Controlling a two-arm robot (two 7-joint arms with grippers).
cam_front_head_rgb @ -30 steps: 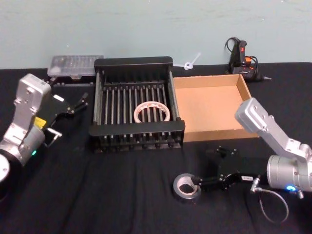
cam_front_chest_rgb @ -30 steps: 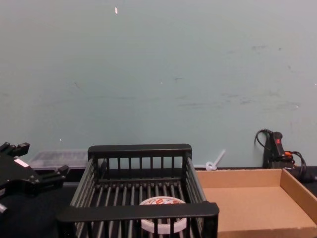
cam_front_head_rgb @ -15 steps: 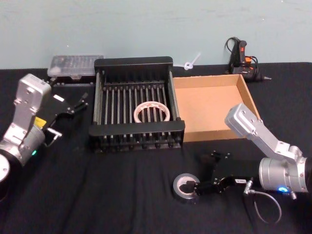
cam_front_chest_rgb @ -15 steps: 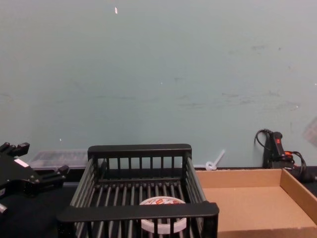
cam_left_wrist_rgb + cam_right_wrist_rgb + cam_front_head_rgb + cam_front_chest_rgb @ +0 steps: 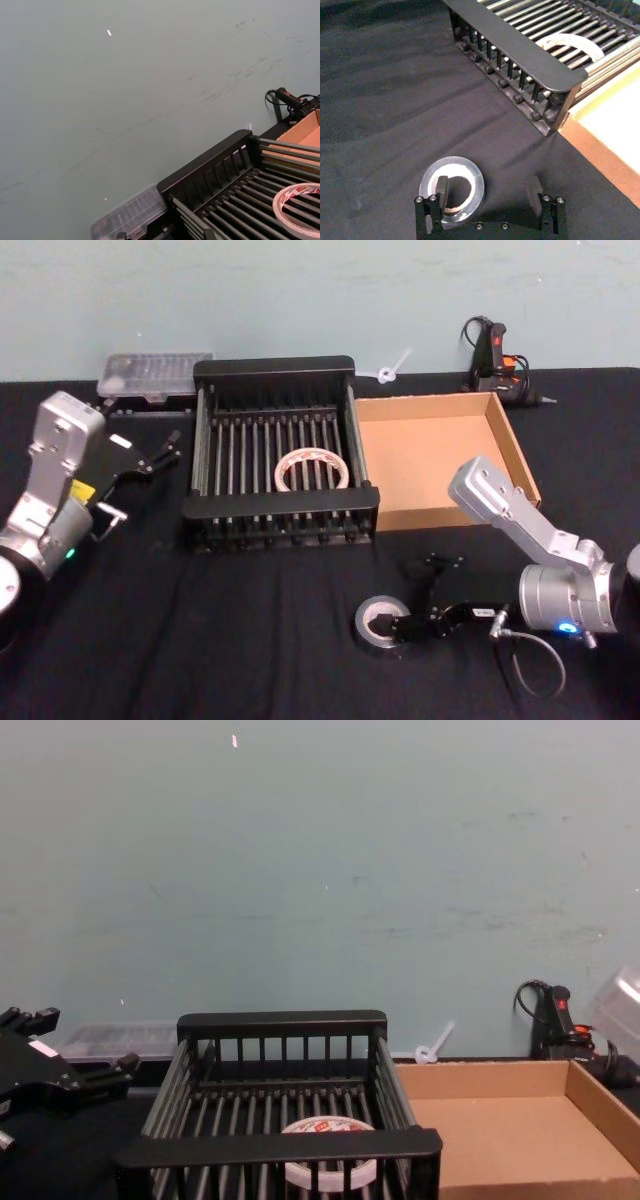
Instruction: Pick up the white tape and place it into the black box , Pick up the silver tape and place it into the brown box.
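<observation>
Black box (image 5: pixel 205 455) holds white tape (image 5: pixel 312 470) on its ribbed floor; brown box (image 5: pixel 510 455) beside it is bare. Silver tape (image 5: pixel 378 622) lies flat on the cloth in front. Right gripper (image 5: pixel 487 197) is spread wide, one finger (image 5: pixel 441 187) inside the roll's hole, the other well outside. Risk: closing could pinch one wall and tip the roll. Right wrist view reveals that straddle; head view shows it too. Left gripper (image 5: pixel 160 452) parked left, fingers apart.
</observation>
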